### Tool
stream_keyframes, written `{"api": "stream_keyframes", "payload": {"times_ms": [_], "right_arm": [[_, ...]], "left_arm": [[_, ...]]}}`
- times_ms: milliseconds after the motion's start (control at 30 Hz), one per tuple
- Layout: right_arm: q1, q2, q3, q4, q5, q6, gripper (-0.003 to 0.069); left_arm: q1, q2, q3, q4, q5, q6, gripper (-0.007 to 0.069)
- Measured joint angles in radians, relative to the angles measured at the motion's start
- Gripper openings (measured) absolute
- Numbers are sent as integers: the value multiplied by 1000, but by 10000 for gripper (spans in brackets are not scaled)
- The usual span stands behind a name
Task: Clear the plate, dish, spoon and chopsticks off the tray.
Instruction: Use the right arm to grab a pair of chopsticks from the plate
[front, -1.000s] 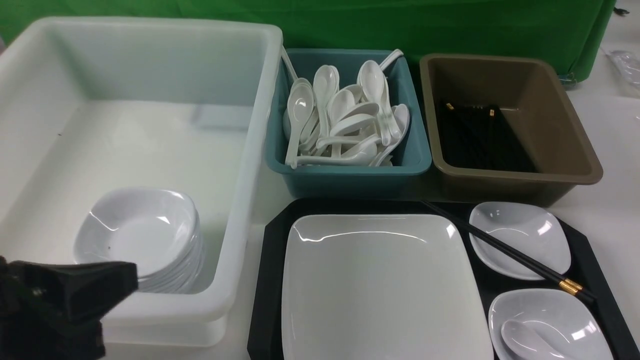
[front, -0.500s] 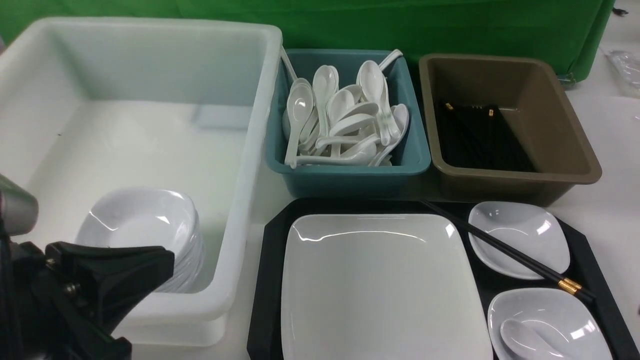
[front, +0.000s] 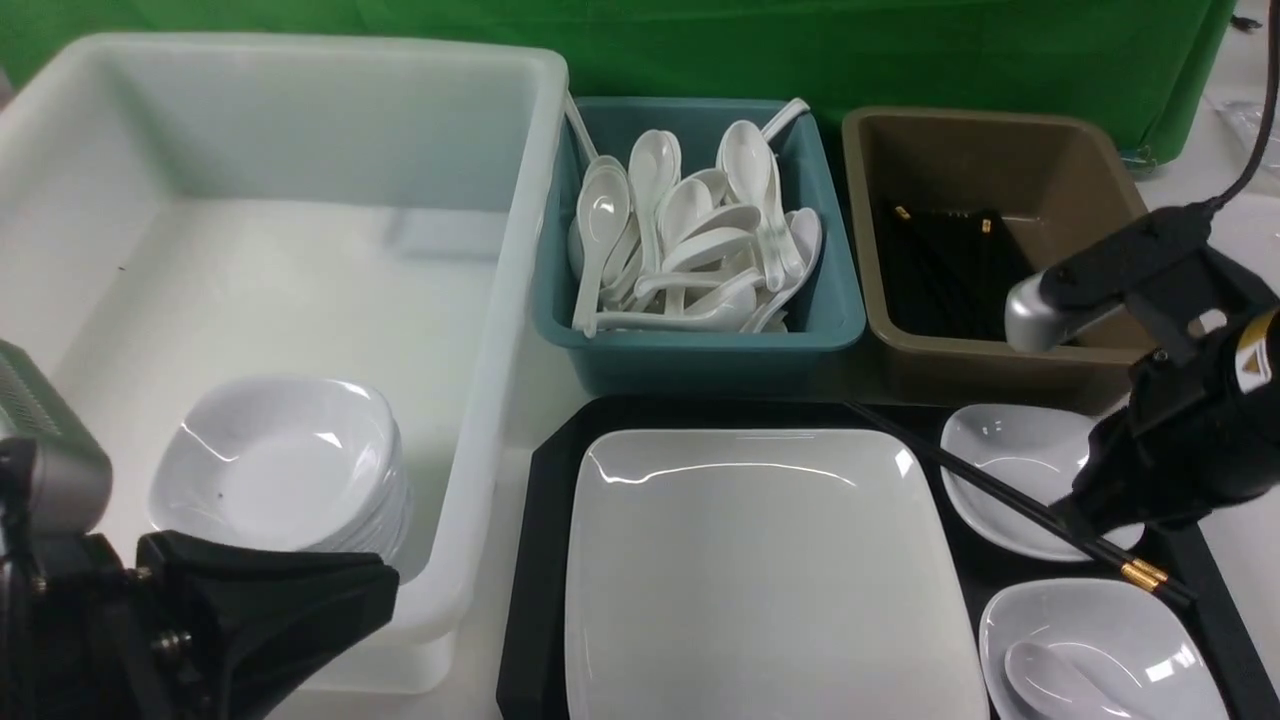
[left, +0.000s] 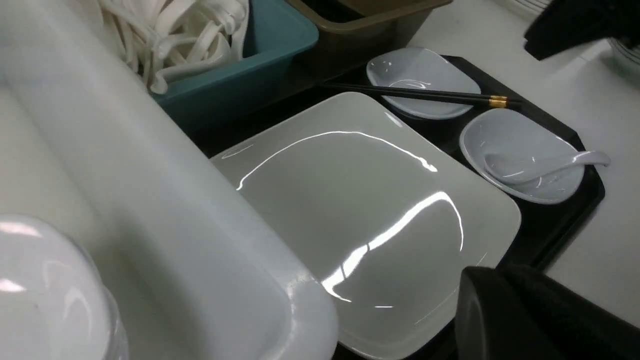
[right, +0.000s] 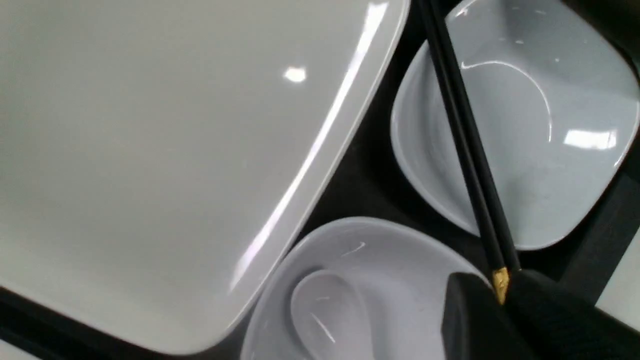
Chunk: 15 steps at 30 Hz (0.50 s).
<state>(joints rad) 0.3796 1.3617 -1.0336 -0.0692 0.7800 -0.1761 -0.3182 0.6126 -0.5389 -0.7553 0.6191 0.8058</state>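
The large white plate (front: 760, 570) fills the left of the black tray (front: 545, 480). Two small white bowls sit on the tray's right side. The black chopsticks (front: 990, 490) lie slanted across the far bowl (front: 1010, 440). The spoon (front: 1050, 675) lies in the near bowl (front: 1130, 630). My right gripper (front: 1075, 515) hangs over the chopsticks at the far bowl's near edge. In the right wrist view its jaws (right: 500, 285) are slightly apart, with the gold band of the chopsticks (right: 465, 130) just past the tips. My left gripper (front: 380, 590) is shut and empty, by the white tub's front, left of the tray.
A big white tub (front: 480, 400) on the left holds a stack of small bowls (front: 290, 470). Behind the tray stand a teal tub (front: 700, 355) full of spoons and a brown tub (front: 1000, 370) with chopsticks. Green cloth hangs at the back.
My right arm has come into view from the right and now hangs over the chopsticks. My left gripper has moved right, towards the tray. The tray's things have not moved.
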Motion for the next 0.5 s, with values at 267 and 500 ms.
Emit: {"api": "stream_keyframes", "payload": {"times_ms": [267, 500], "right_arm": [[-189, 220, -151, 273, 117, -312, 256], [-196, 365, -229, 288, 110, -405, 385]], "left_arm": [[0, -2, -3, -142, -51, 150, 17], [0, -2, -3, -188, -51, 245, 17]]}}
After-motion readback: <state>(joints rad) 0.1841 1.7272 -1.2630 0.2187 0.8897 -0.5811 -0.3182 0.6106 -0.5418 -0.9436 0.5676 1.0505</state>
